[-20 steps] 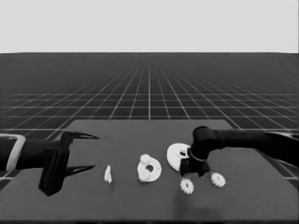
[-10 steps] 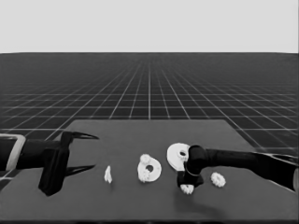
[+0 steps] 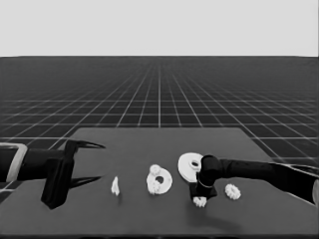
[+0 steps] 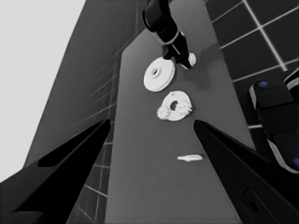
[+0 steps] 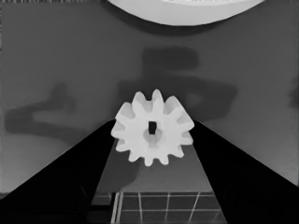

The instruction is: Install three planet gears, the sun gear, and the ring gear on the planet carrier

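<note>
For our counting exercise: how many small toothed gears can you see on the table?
4 gears, I think: two sit on the smaller round part, one is at the right tool, and a loose gear lies right of it. Others may be hidden.

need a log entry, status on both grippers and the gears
Right gripper down at the table's near edge, fingers against a small gear. Left gripper parked open at the left end. Gears already on the smaller round part; one gear loose. Nothing in the way.
</note>
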Robot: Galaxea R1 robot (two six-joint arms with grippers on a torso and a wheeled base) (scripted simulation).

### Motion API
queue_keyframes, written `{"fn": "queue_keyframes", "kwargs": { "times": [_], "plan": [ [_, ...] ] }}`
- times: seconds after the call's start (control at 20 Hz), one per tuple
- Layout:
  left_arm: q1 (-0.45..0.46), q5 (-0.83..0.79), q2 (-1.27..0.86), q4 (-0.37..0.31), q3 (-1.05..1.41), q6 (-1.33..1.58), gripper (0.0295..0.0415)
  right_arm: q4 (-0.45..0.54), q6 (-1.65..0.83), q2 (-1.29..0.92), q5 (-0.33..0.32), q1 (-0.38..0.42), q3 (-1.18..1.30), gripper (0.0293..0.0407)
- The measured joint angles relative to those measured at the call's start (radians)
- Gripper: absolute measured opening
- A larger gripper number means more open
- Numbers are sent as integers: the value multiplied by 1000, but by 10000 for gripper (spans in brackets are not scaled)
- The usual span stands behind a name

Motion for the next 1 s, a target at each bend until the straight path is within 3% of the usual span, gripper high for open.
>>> {"fn": "queue_keyframes", "kwargs": {
  "times": [0.1, 0.2, 0.5, 0.65, 1.0],
  "plan": [
    [0, 0, 0, 0, 0, 0, 385, 140, 63, -32, -55, 143, 112, 312],
    [0, 0, 0, 0, 0, 0, 385, 199, 78, -37, -64, 207, 133, 312],
    [0, 0, 0, 0, 0, 0, 385, 231, 82, -39, -66, 237, 139, 312],
    [0, 0, 0, 0, 0, 0, 385, 273, 30, 328, -60, 277, -283, 312],
    [0, 0, 0, 0, 0, 0, 385, 280, -34, 426, -50, 280, -444, 312]
  ]
}}
